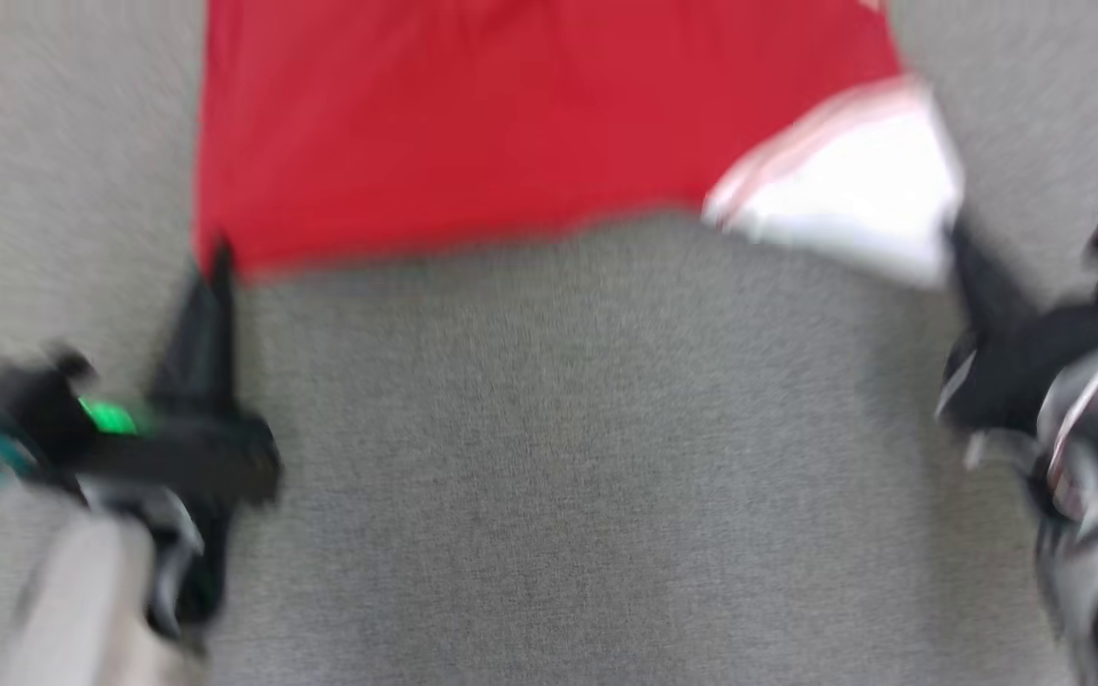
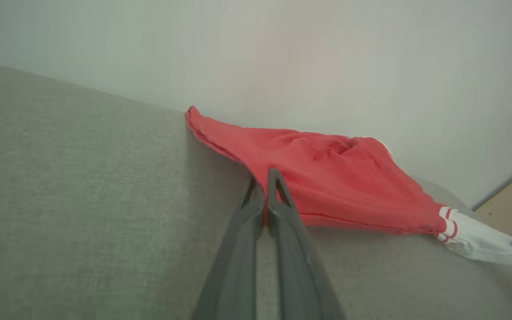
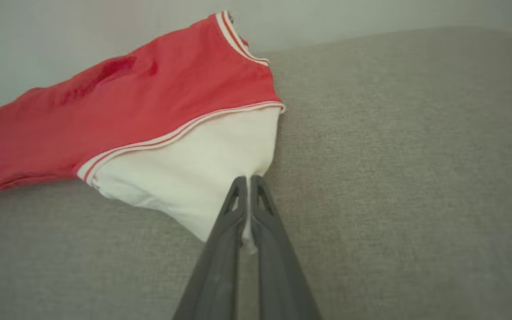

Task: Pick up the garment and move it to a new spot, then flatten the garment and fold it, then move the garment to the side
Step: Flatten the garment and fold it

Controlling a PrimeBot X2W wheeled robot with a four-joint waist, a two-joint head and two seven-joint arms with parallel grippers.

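While lying at frame top on grey surface, garment, red, was clamped: left gripper at lower-left corner, right gripper on white sleeve.

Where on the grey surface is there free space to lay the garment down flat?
The widest bare patch of the grey surface lies on the near side of the garment, between the left gripper and the right gripper. Narrower bare strips run left of the red edge and right of the white sleeve. The far middle is crowded.
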